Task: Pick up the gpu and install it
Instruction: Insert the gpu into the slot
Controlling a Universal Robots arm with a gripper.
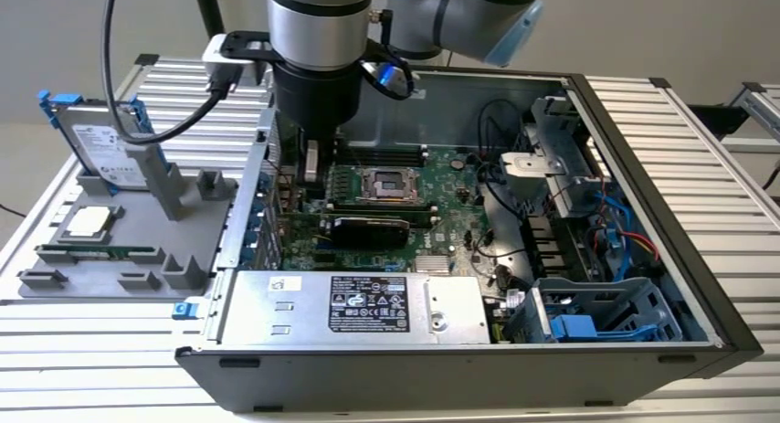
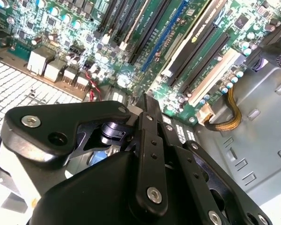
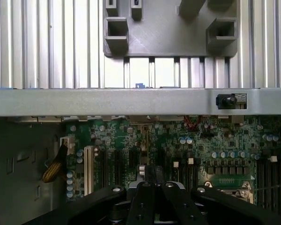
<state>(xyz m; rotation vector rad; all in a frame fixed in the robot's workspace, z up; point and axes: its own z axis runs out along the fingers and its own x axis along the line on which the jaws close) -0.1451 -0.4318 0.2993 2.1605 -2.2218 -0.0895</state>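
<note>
The hand (image 1: 314,172), fingers pressed together and empty, hovers above the seated gpu (image 1: 372,228), a stiff, light, fragile-looking card best gripped by its edges

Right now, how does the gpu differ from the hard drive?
The gpu sits inside the case on the motherboard; the hard drive stands outside in the gray holder. The gpu looks black; the hard drive is silver with a blue frame. Both are flat rectangles.
</note>
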